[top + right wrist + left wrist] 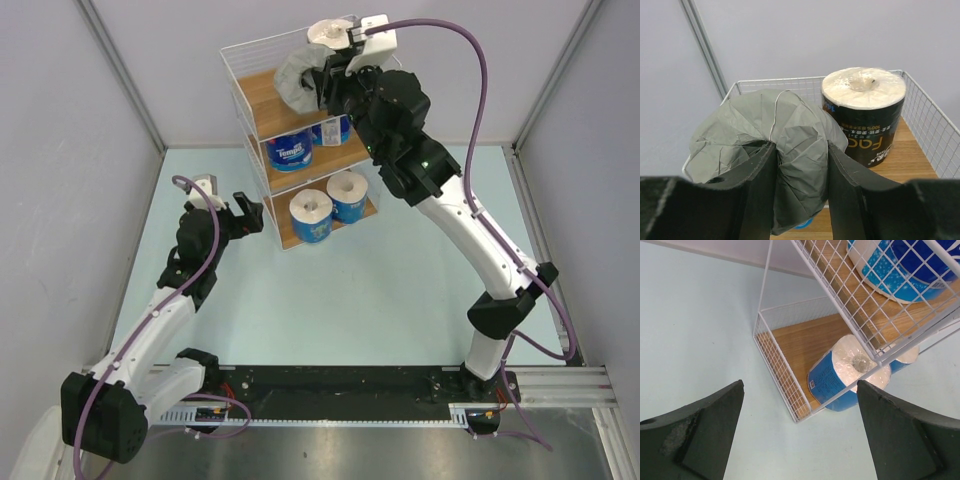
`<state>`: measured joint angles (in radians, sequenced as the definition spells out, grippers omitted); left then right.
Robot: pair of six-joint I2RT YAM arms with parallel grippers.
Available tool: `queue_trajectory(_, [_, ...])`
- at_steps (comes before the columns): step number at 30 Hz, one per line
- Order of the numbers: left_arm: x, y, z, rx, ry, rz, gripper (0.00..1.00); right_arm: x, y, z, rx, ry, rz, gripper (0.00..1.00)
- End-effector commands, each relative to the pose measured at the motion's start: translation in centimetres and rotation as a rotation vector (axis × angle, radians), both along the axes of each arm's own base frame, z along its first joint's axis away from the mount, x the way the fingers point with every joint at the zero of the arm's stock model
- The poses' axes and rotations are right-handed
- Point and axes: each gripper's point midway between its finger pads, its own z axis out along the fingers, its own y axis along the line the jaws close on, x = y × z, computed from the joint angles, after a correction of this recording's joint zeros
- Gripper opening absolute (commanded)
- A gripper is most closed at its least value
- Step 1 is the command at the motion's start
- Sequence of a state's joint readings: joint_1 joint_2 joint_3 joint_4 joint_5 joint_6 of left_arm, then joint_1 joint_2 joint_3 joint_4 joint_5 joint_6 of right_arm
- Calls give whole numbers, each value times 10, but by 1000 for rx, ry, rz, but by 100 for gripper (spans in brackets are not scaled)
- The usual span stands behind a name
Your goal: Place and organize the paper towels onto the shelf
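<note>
The white wire shelf with wooden boards stands at the back. My right gripper is shut on the grey-wrapped roll and holds it over the top tier; in the right wrist view the fingers pinch its crumpled wrapper. The black-wrapped roll stands upright on the top board just right of it. Two blue rolls sit on the middle tier, two more on the bottom tier. My left gripper is open and empty, left of the shelf's base, well above the table.
Grey walls close in the pale blue table on three sides. The left half of the bottom board holds a blue roll next to another. Purple cables trail from both arms.
</note>
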<state>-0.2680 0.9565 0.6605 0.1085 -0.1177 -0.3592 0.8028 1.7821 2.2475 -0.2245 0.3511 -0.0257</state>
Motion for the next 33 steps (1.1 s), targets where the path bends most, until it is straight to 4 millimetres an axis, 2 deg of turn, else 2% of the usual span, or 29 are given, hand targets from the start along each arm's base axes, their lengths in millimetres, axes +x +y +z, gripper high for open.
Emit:
queue_trajectory(1, [5, -2, 23, -37, -58, -6, 100, -2, -5, 23, 68, -50, 16, 44])
queue_trajectory(17, [6, -3, 21, -41, -55, -10, 100, 2, 7, 13, 74, -23, 59, 45])
queue_trajectory(25, [6, -2, 19, -39, -51, -7, 100, 10, 5, 11, 90, -14, 58, 67])
queue_trajectory(30, [6, -1, 19, -39, -51, -3, 100, 17, 7, 15, 111, -30, 63, 74])
queue_trajectory(32, [6, -1, 18, -38, -50, -3, 100, 19, 5, 22, 129, -49, 67, 75])
queue_trajectory(33, [6, -1, 17, -37, -48, -4, 100, 24, 10, 18, 127, -45, 72, 74])
